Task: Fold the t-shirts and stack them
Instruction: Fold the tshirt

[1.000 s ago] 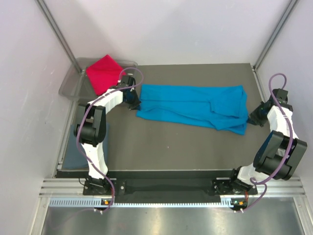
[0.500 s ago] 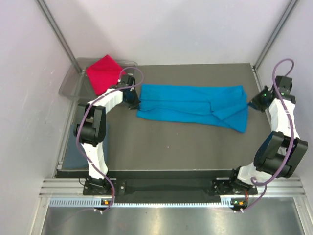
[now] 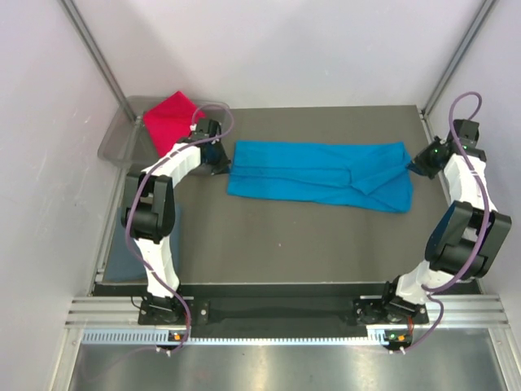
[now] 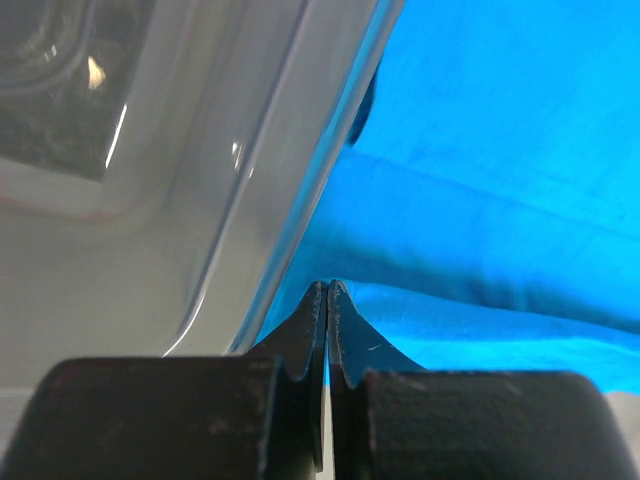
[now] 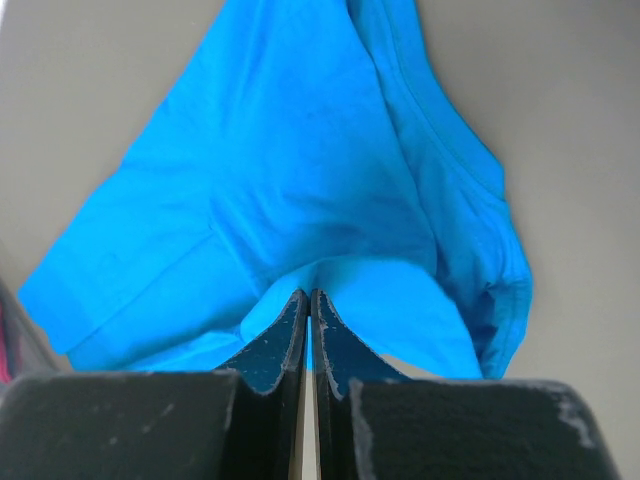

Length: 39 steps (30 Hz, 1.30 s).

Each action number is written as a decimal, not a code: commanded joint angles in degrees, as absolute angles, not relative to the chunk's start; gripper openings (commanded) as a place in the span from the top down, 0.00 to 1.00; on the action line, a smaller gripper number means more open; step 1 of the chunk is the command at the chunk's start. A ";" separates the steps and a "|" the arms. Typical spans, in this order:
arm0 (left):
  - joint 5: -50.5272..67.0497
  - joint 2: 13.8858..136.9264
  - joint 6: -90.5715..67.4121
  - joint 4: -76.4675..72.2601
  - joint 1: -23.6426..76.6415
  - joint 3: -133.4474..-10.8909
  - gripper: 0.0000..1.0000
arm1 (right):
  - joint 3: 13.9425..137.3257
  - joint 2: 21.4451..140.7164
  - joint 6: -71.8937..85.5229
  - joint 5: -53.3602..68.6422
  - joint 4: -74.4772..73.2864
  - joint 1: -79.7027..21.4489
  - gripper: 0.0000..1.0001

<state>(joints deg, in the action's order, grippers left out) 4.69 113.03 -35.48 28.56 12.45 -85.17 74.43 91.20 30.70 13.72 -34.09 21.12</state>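
Turquoise t-shirt (image 3: 317,175), spread flat across the upper middle of the frame.
We log the left gripper (image 3: 217,161) pinched closed on its left edge and the right gripper (image 3: 413,167) pinched closed on its right edge; the red t-shirt (image 3: 171,120) lies on the tray (image 3: 112,147), upper left.

The turquoise t-shirt (image 3: 317,173) is soft matt cloth — the tray (image 3: 116,144) clear, glossy plastic.
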 commanded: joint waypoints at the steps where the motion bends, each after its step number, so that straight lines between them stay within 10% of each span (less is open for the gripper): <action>1: 3.87 114.25 -36.30 26.28 11.69 -89.38 1.00 | 78.31 92.55 31.20 14.41 -31.11 20.13 1.00; 39: 1.41 125.68 -37.00 29.53 10.28 -100.28 1.00 | 93.07 108.10 34.80 14.50 -30.15 18.11 1.00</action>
<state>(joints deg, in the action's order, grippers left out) 4.97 123.87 -36.34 28.25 12.16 -98.89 89.80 107.31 34.59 14.90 -31.33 18.50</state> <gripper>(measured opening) 0.011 0.008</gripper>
